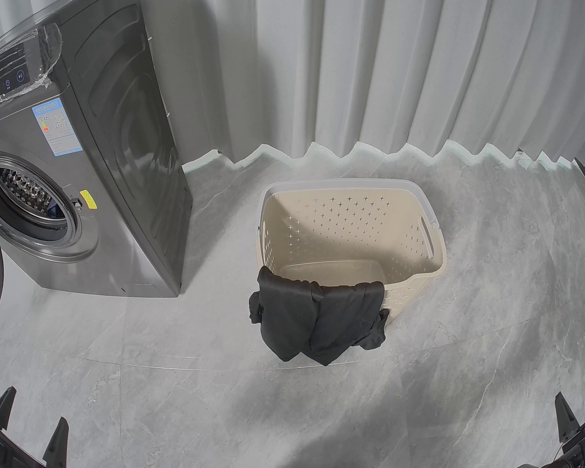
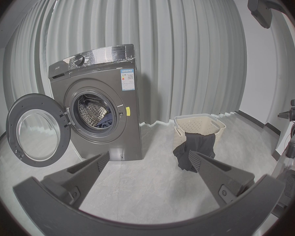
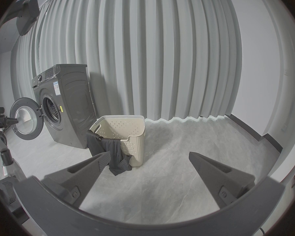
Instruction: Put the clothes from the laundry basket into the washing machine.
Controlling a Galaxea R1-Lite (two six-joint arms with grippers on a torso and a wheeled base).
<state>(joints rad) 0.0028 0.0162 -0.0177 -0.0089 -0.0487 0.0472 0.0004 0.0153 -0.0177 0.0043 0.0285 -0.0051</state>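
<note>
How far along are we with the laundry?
Done: the washing machine door is open, and dark cloth lies in the drum. In hand: nothing; left gripper and right gripper are open, empty. Left: one black garment draped over the rim of the basket needs loading.

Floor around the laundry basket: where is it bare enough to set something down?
Bare: floor between washing machine and laundry basket; right of the basket to the curtain. Crowded: basket's near rim, where the dark garment drapes outward.
</note>
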